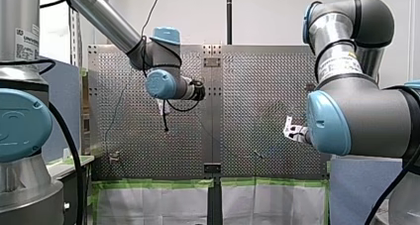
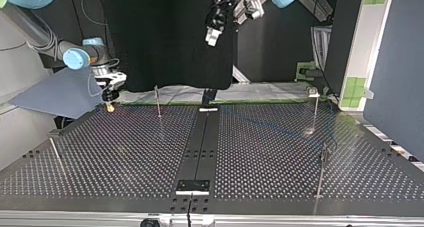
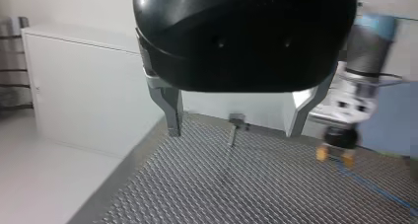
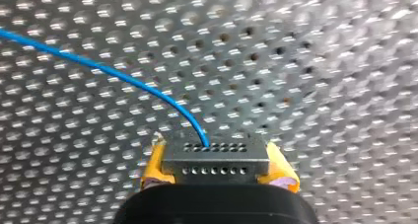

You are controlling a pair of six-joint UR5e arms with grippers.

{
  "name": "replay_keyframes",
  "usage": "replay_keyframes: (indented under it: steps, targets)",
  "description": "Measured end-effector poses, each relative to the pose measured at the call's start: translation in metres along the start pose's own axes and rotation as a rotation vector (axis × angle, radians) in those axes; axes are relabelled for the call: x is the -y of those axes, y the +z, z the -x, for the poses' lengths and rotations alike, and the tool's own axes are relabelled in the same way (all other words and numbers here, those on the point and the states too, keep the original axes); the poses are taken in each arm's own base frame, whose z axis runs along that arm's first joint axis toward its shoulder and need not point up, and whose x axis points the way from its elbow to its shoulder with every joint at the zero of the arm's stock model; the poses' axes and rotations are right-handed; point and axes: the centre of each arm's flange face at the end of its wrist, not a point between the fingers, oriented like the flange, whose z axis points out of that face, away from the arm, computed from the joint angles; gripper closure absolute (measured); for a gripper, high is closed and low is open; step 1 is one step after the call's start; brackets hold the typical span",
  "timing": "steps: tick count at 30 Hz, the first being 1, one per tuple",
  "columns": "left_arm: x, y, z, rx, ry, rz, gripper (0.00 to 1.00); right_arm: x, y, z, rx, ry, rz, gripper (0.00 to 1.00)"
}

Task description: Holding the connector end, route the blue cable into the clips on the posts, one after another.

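Yellow-padded right pincer [image 4: 215,168] pinching connector [image 4: 217,157] of blue cable [image 4: 98,67]; left pincer [image 3: 234,131] spread; arm label [image 1: 26,42] unreadable

Bright blue cable [image 4: 113,71]. The connector [image 4: 214,157] is grey with two rows of small dark holes. Yellow pads [image 4: 282,172] on my right gripper [image 4: 217,166]. Body of my left gripper [image 3: 234,132] is glossy black, fingers [image 3: 170,108] grey metal. Silver table [image 2: 125,152] has a regular dot grid of holes and a black strip [image 2: 202,137] down the middle. Light blue joint caps [image 1: 161,84]. Green tape [image 1: 153,184] on the table edge.
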Motion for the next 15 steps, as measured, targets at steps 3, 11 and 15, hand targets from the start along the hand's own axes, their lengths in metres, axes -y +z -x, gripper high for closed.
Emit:
replay_keyframes:
  steps: [3,11,15]
  targets:
    - [-0.005,0.000,-0.012,-0.023,0.017,0.026,0.01,0.002,0.001,-0.017,-0.018,-0.009,-0.001,1.00]
    - [-0.012,0.008,-0.040,-0.047,0.051,0.061,0.01,0.010,0.001,-0.062,-0.062,-0.031,-0.007,1.00]
    - [-0.017,0.015,-0.046,-0.030,0.046,0.093,0.01,0.015,0.001,-0.088,-0.092,-0.047,-0.013,1.00]
